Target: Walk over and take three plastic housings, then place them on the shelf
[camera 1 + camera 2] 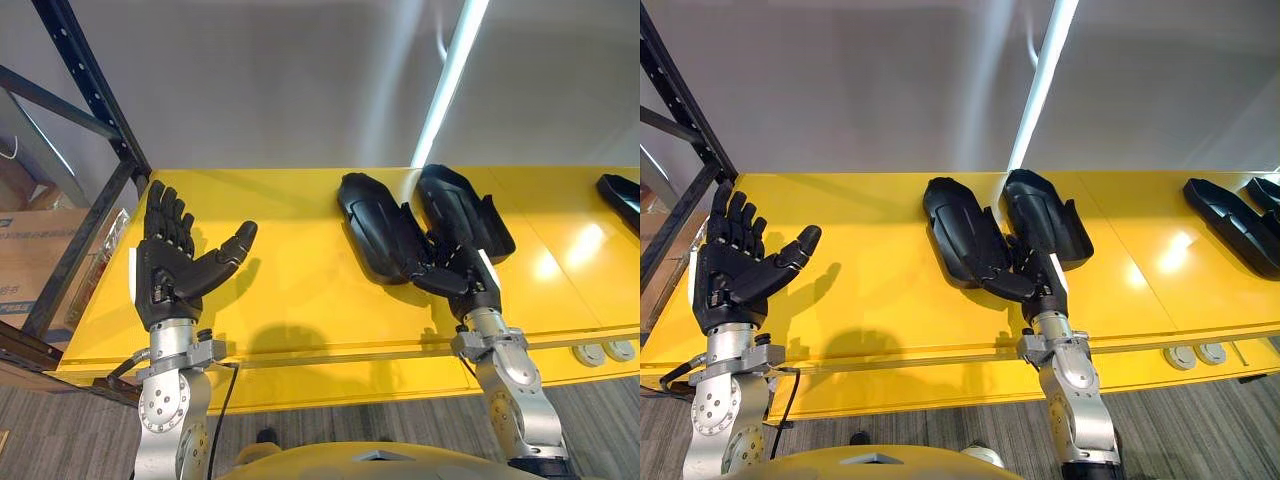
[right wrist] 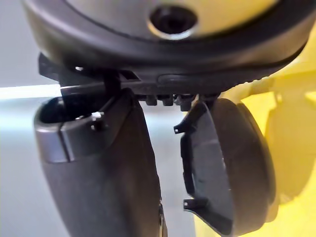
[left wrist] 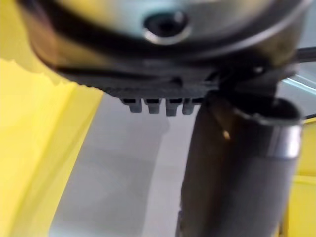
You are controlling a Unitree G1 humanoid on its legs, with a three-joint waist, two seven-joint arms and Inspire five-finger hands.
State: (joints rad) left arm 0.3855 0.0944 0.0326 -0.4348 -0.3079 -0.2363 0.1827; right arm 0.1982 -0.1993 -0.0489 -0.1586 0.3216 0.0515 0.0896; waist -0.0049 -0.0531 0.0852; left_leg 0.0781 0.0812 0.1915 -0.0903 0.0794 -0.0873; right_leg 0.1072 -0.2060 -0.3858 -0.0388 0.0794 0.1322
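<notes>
Shelf (image 1: 300, 250) glossy yellow, grey wall (image 1: 300, 80) behind

Left arm (image 1: 172, 405): silver-grey forearm rising from the lower left, wrist straight.
Left hand (image 1: 165, 275): spread wide, holding nothing – fingers (image 1: 165, 215) straight and side by side, thumb (image 1: 232, 252) angled out toward the robot's right.
Right arm (image 1: 515, 395): forearm leaning inward from the lower right.
Right hand (image 1: 455, 275): stretched forward – fingers (image 2: 165, 100) fairly straight, thumb (image 2: 98, 163) standing apart from them.
</notes>
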